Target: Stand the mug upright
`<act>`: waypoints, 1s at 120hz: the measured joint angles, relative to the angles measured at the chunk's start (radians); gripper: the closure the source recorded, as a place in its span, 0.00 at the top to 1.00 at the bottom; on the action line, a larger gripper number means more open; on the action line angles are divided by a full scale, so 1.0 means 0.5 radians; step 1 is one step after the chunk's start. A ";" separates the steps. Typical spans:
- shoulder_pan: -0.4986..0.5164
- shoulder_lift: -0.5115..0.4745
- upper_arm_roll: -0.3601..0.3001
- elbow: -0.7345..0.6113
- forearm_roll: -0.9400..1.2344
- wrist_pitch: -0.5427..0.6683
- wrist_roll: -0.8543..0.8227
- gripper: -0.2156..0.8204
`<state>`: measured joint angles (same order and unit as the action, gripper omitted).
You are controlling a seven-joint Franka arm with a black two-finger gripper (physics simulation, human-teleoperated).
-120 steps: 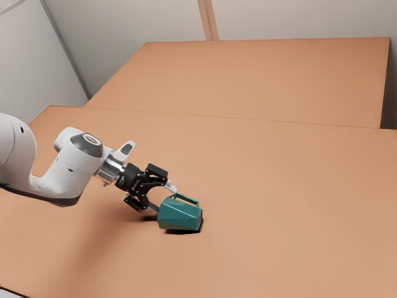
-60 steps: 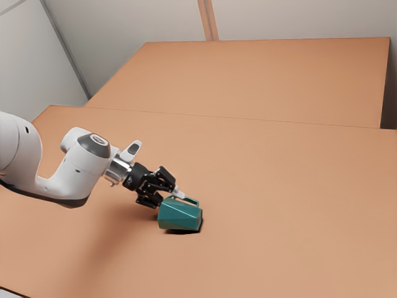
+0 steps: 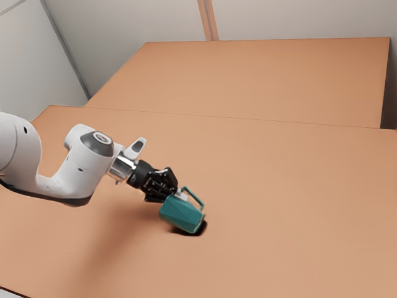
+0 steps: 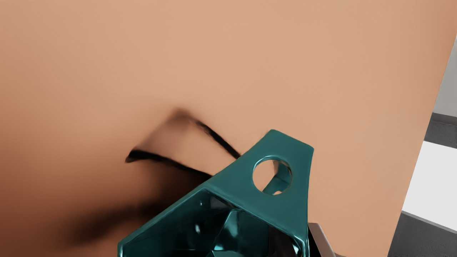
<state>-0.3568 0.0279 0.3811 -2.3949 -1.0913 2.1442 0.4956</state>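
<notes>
Mug tilted, mouth toward the pincer, which is nearly closed, pinching its wall. Righting step, likely; next, rotate mouth up, seat base flat on tabletop.

A white-and-grey jointed robot arm reaches in from the left edge. Its black two-finger gripper, lower left of centre, meets a faceted teal mug, tilted, its angular handle uppermost, above a smooth orange-tan table. Pale grey walls span the top.
</notes>
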 joint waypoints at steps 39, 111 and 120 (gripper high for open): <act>-0.055 -0.129 0.010 0.024 0.166 -0.012 -0.032 0.04; -0.124 -0.174 0.033 0.307 1.487 -0.031 -0.291 0.03; -0.169 -0.173 0.033 0.314 1.640 -0.039 -0.352 0.03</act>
<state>-0.4412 -0.0586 0.3975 -2.2380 -0.2714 2.1247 0.3198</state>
